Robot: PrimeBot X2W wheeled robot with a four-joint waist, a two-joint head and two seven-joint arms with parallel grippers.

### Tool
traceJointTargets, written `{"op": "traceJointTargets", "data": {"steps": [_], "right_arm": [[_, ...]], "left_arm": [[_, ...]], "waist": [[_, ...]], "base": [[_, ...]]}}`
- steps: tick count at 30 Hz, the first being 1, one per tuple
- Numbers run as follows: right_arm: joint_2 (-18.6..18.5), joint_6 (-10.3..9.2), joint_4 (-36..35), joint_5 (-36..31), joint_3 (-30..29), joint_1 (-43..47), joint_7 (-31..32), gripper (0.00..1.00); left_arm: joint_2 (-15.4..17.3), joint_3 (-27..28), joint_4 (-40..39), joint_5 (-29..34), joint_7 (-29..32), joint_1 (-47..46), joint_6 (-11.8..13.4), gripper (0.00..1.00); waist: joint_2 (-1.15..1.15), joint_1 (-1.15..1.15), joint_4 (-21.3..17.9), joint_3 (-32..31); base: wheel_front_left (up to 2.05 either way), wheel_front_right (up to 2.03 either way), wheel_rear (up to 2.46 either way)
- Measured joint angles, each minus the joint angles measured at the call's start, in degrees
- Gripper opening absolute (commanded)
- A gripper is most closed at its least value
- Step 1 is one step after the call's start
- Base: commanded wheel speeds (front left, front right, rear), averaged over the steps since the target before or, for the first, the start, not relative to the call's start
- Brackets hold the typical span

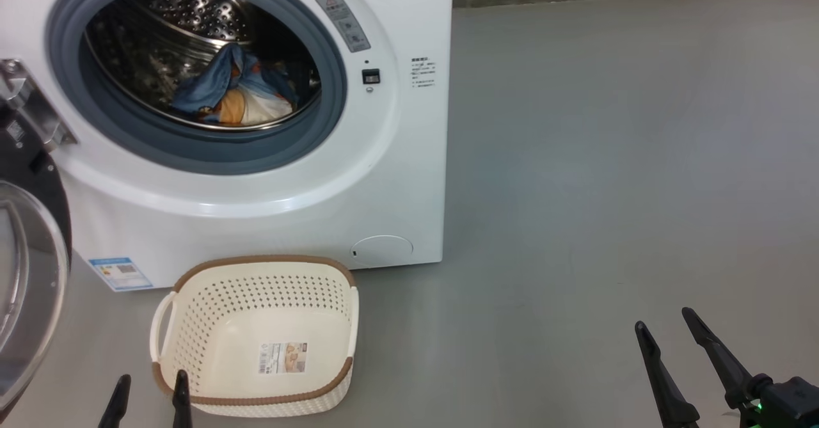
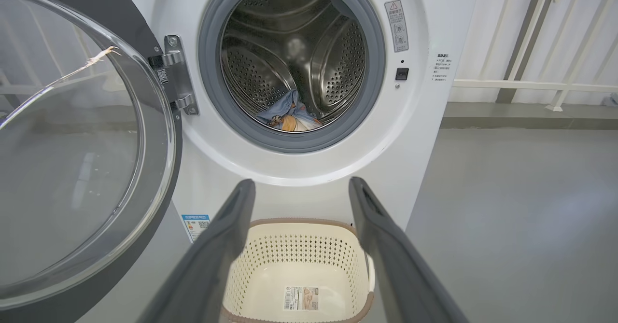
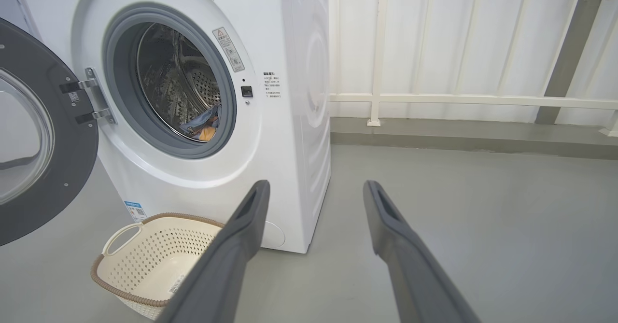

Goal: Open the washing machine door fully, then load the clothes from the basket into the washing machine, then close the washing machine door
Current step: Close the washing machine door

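You have the washing machine (image 1: 397,159) standing white and square on the grey floor (image 1: 608,159) with its mouth uncovered. The washing machine door (image 3: 72,168) is swung wide to the machine's hinge side. It is a glossy black ring around a bulging clear glass bowl, and it hangs on a steel hinge (image 2: 176,72) just beside the opening. Inside the machine's grey rubber gasket (image 2: 212,72) the perforated steel drum (image 2: 338,57) shines. The clothes (image 1: 237,95) lie at the bottom of the drum, a small crumpled heap of light blue fabric with an orange-brown patch and some cream-white cloth showing at the front. The basket (image 1: 256,268) sits on the floor just in front of the machine, below its opening. It is cream-white plastic with perforated walls, a brown woven-look rim and a side handle, and a label sticker (image 1: 283,357) shows on its bare bottom. Low on the machine's front you can see a blue energy sticker (image 1: 120,273) toward the hinge side and a round white service flap (image 1: 382,250) toward the other. Your left gripper (image 2: 301,183) hovers in front of the machine, on the near side of the basket. Its two dark fingers are spread wide apart and have nothing between them. Your right gripper (image 3: 316,185) hangs over bare floor, well off to the machine's far-from-hinge side, its fingers likewise parted and empty.
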Motion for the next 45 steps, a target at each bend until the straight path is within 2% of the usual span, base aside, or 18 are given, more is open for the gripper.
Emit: {"op": "traceJointTargets", "data": {"steps": [12,25,35,40,45], "right_arm": [[-0.12,0.0,-0.25,0.0,-0.4,0.02,0.0,1.0],[-0.11,0.0,-0.24,0.0,-0.26,0.0,0.0,1.0],[2.15,0.0,-0.11,-0.42,-0.31,0.02,0.0,1.0],[2.66,0.0,0.03,-0.58,-0.02,0.02,0.0,1.0],[2.67,0.0,0.13,-0.59,0.21,0.02,0.0,1.0]], "left_arm": [[-0.09,0.46,0.07,0.11,-0.08,-0.5,1.1,1.0],[-0.67,0.86,0.07,0.1,-0.52,-0.49,1.59,1.0],[-0.67,0.78,0.25,-0.01,-0.51,-0.46,1.52,1.0],[-0.54,0.79,0.26,-0.09,-0.49,-0.44,1.52,1.0],[-0.09,0.8,0.26,-0.1,-0.49,-0.44,1.52,1.0]], "waist": [[0.0,0.0,6.34,0.55],[0.0,0.0,17.59,0.88],[0.0,0.0,25.76,-0.1],[0.0,0.0,27.94,-0.97],[0.0,0.0,28.29,-1.7]], "base": [[0.0,0.0,0.0],[0.0,0.0,0.0],[0.0,0.0,0.0],[0.0,0.0,0.0],[0.0,0.0,0.0]]}}
